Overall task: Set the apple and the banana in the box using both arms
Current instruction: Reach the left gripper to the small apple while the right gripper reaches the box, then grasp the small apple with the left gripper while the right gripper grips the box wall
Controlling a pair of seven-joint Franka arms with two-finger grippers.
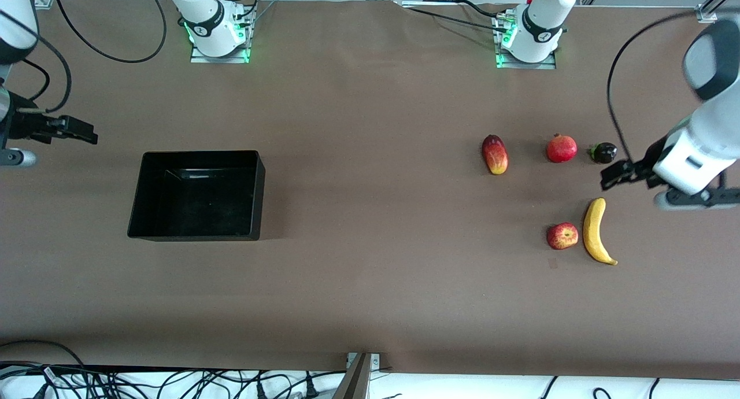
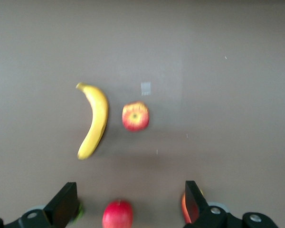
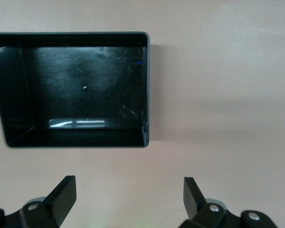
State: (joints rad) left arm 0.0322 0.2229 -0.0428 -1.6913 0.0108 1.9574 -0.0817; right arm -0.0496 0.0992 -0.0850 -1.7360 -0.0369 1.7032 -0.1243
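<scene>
**Fruit on bench, both hands open**

Apple [image 1: 562, 236] just beside banana [image 1: 596, 231], on the side toward the box. Box [image 1: 144, 173] well apart, toward right arm's end. Left hand [image 1: 614, 174] wide open, holding nothing, over bench [image 1: 370, 225] near banana. Right hand [image 1: 81, 131] open, holding nothing.

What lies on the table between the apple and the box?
Nothing: in the front view only bare brown table runs from the apple to the box; the mango lies farther from the camera.
</scene>
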